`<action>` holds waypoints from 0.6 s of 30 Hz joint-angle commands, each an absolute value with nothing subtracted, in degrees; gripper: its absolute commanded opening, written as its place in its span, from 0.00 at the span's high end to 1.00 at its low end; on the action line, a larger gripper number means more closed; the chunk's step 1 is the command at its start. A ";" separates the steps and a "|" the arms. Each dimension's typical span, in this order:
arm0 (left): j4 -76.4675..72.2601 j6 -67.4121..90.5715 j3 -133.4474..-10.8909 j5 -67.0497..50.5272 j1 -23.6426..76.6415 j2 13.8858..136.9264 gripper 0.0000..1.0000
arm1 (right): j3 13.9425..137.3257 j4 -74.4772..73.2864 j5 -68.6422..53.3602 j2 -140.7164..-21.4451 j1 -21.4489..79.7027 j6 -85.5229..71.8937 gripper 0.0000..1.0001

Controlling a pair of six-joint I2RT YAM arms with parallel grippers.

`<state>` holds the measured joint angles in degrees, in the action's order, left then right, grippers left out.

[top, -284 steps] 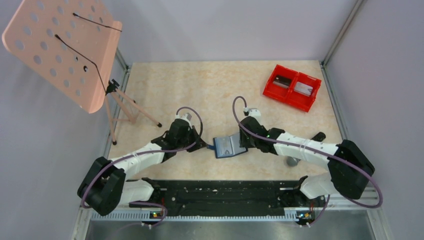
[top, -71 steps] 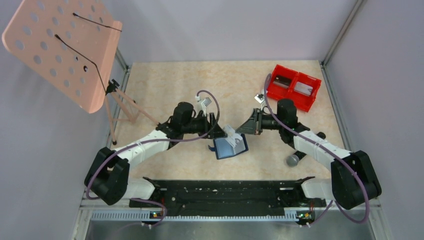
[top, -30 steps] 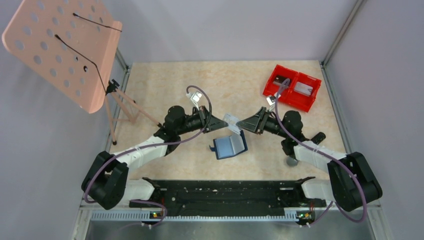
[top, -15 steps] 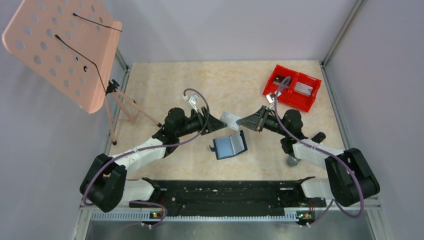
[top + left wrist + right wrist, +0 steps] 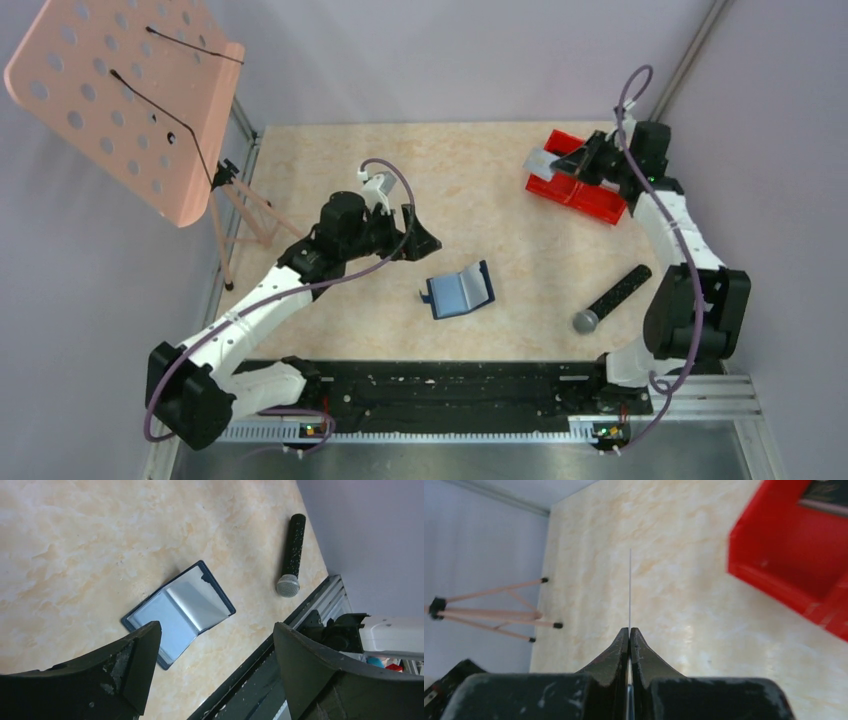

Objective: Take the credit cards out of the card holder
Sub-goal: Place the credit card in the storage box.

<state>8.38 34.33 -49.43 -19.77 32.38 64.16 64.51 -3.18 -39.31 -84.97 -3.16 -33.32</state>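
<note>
The card holder (image 5: pixel 458 290) lies open on the table, navy rim and pale blue-grey inner faces up; the left wrist view shows the card holder (image 5: pixel 177 612) just beyond my fingers. My left gripper (image 5: pixel 420 240) hovers up and left of it, open and empty (image 5: pixel 216 626). My right gripper (image 5: pixel 560 160) reaches over the red bin (image 5: pixel 590 195) at the back right, shut on a pale grey credit card (image 5: pixel 543 160). That card (image 5: pixel 630 590) appears edge-on as a thin line between the shut jaws (image 5: pixel 630 630). A dark card (image 5: pixel 824 492) lies in the bin (image 5: pixel 794 570).
A black microphone (image 5: pixel 612 298) with a grey ball head lies right of the card holder, also in the left wrist view (image 5: pixel 292 555). A pink perforated music stand (image 5: pixel 130 100) stands at the back left, its legs (image 5: pixel 489 615) on the table. Walls close the back and sides.
My right arm swung from the table's middle to the red bin, carrying the pale card. My left gripper let go of it, opened wide and rose.
</note>
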 commanded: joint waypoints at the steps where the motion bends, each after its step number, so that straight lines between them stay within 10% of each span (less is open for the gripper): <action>1: 22.18 28.42 -55.17 -17.79 32.43 64.84 0.12 | 77.36 -23.99 -35.89 -89.56 -11.08 -23.25 1.00; 18: 31.18 15.03 -55.31 9.67 32.44 55.65 0.16 | 109.26 -48.65 -21.37 -115.25 -19.92 -13.61 1.00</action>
<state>32.73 18.00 -56.07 1.43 32.40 58.72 99.96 -41.15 -25.17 -110.24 -18.96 -17.04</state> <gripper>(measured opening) 0.842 0.006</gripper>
